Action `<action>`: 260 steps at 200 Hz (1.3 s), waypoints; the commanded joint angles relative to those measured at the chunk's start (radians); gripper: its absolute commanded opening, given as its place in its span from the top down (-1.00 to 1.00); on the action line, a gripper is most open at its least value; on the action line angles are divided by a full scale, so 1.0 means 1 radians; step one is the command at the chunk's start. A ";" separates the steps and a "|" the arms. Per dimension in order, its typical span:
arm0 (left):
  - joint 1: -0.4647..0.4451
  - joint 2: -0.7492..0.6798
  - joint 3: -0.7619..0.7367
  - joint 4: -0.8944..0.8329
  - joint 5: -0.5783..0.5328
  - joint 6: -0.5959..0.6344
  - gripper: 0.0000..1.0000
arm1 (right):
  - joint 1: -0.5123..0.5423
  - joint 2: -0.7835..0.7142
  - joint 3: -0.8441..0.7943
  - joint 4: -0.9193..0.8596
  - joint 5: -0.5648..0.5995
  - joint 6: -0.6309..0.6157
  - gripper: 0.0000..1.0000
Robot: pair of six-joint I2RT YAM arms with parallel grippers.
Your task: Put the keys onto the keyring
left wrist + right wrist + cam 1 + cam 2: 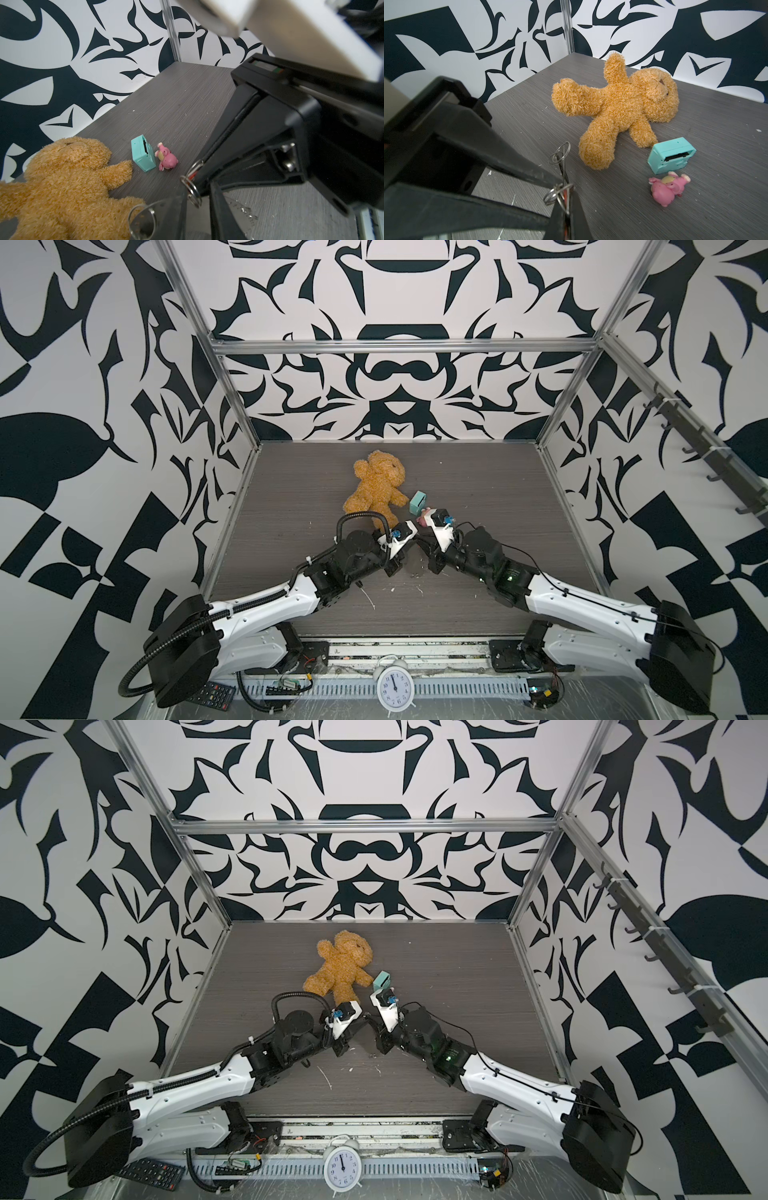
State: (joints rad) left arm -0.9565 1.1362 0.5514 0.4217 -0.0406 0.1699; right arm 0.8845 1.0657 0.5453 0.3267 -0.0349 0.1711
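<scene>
Right fingers (pixel 529 172) pinch keyring (pixel 558 194) (red key (pixel 192 176) showing); left fingers (pixel 218 207) beside.

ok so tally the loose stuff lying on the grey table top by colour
tan: 1, teddy bear
teal: 1, small box
pink: 1, toy figure
total: 3
</scene>
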 commanded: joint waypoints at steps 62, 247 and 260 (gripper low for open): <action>0.001 -0.008 0.023 0.005 -0.021 0.003 1.00 | 0.037 -0.014 -0.004 0.100 -0.014 -0.027 1.00; 0.001 -0.064 -0.038 0.067 0.005 0.034 1.00 | -0.072 0.005 -0.015 0.038 0.139 0.162 1.00; 0.001 -0.070 -0.040 0.067 0.004 0.035 1.00 | -0.077 0.006 -0.015 0.029 0.146 0.171 1.00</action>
State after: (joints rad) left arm -0.9558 1.1152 0.5301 0.4461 -0.0601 0.1963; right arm 0.8631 1.0668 0.5224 0.3817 -0.0174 0.2913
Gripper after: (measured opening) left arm 0.040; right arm 0.064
